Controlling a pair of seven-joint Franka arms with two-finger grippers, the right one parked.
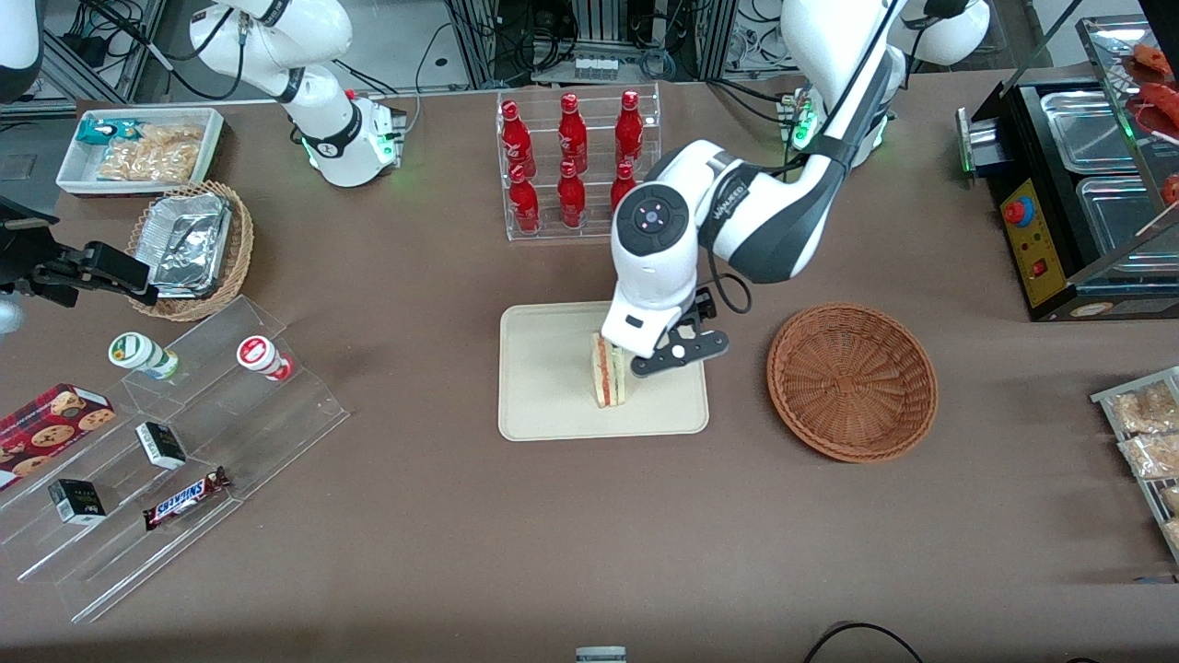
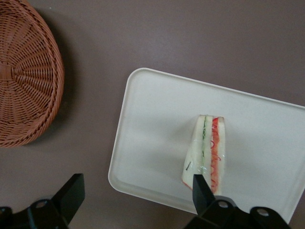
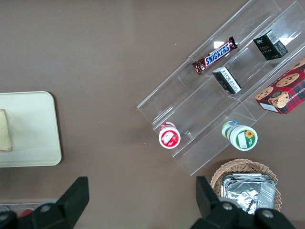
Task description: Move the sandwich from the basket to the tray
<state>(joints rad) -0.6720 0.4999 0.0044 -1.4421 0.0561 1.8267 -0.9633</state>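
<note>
The sandwich stands on its edge on the cream tray, its pink and green filling facing up. It also shows in the left wrist view on the tray, and at the edge of the right wrist view. My left gripper hovers well above the tray, beside the sandwich on the basket's side. It is open and empty; one fingertip overlaps the sandwich's end. The reddish-brown basket is empty and lies beside the tray toward the working arm's end.
A clear rack of red bottles stands farther from the camera than the tray. Acrylic steps with snacks, a tan basket of foil containers and a white bin lie toward the parked arm's end. A black machine stands past the basket.
</note>
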